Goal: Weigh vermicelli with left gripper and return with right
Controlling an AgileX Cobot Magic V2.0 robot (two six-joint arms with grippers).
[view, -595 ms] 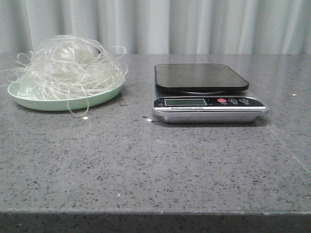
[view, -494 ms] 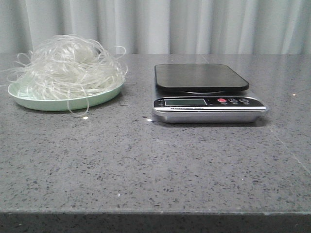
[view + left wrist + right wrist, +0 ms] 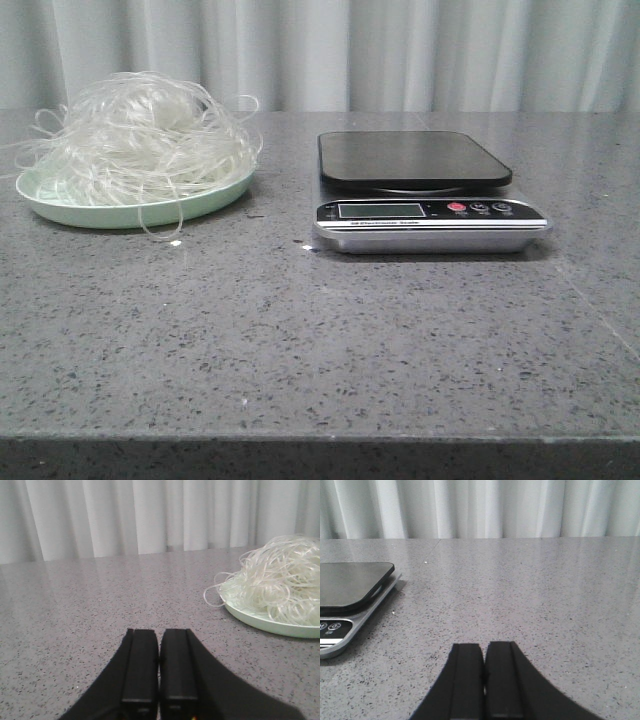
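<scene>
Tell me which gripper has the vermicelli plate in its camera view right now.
The left gripper: its wrist view shows the vermicelli on the green plate. The right gripper sees only the scale. Both are shut.

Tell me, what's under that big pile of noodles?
A pale green plate sits under the noodles. Only its rim shows; the noodles cover its middle, so anything else beneath them is hidden. A few strands hang over the edge.
</scene>
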